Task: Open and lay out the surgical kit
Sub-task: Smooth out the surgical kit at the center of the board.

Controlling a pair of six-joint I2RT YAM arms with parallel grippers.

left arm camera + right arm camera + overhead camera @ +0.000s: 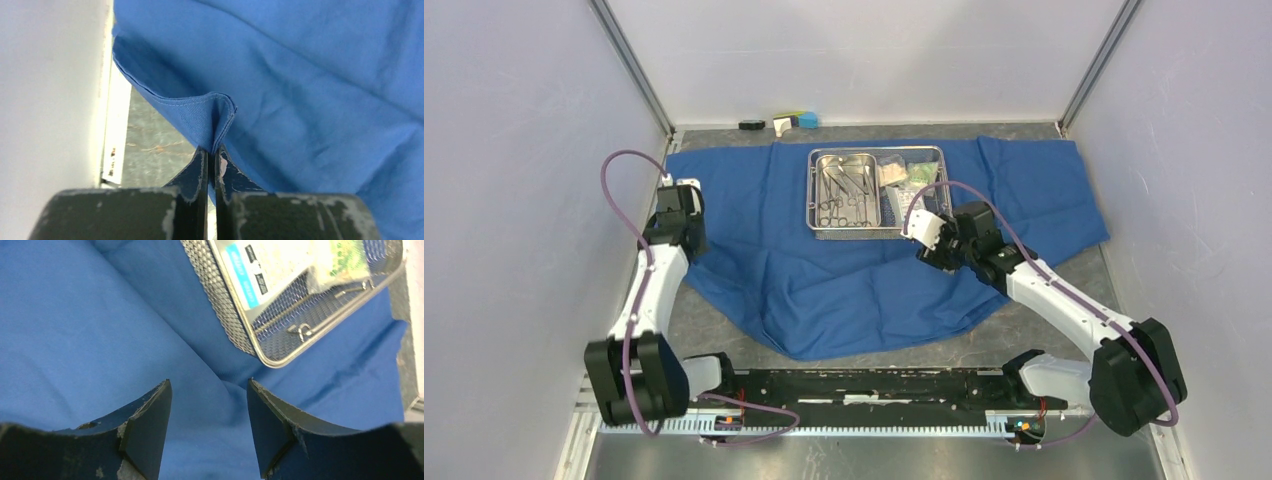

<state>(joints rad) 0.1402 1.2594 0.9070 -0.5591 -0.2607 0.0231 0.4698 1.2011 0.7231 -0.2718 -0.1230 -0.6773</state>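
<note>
The blue cloth wrap (874,270) lies spread open on the grey table (1044,330), a soft woven sheet with shallow creases and a stitched hem. Its near edge curves towards the arm bases. On its far middle part stands the mesh tray (879,228), a rectangular steel basket with a fine wire-grid wall and a smooth rolled rim. The left part of the tray holds a shiny inner pan (824,160) with slim metal scissor-like instruments (839,190) lying in it. The right part holds flat clear packets (904,170) with printed labels, one blue and white, one greenish.

At the wrap's left edge, the left claw (212,150) is clenched on the cloth. A small peak of hemmed fabric rises from between its two dark, scuffed fingers (197,170), which stand pressed almost together. The tray is well apart from this claw, to its right.

The right claw (210,390) is released, with a wide gap between its worn black fingers and only blue cloth visible through the gap. It hangs over the wrap just beside the tray's near right corner, and in the wrist view it does not touch the mesh.

By the back wall, beyond the cloth, lie a few small objects (779,123), black, white, yellow and blue.
</note>
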